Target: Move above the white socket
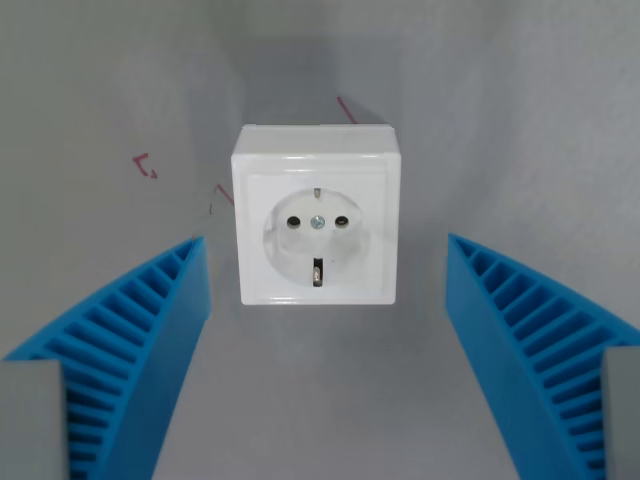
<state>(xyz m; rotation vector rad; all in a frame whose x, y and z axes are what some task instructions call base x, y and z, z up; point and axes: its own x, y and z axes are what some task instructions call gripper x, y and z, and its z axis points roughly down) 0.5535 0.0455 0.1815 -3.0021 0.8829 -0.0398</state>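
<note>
White socket (318, 217) sits at the centre of your frame on the grey table (520, 130), and your tool (327, 250) hangs spread wide, its blue fingers (150, 330) flanking it, untouched.

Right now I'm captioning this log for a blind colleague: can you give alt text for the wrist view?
A white socket sits face-up on a grey surface, centred between two blue ribbed fingers of the open gripper, untouched. Faint red pen marks show on the surface near it.
</note>
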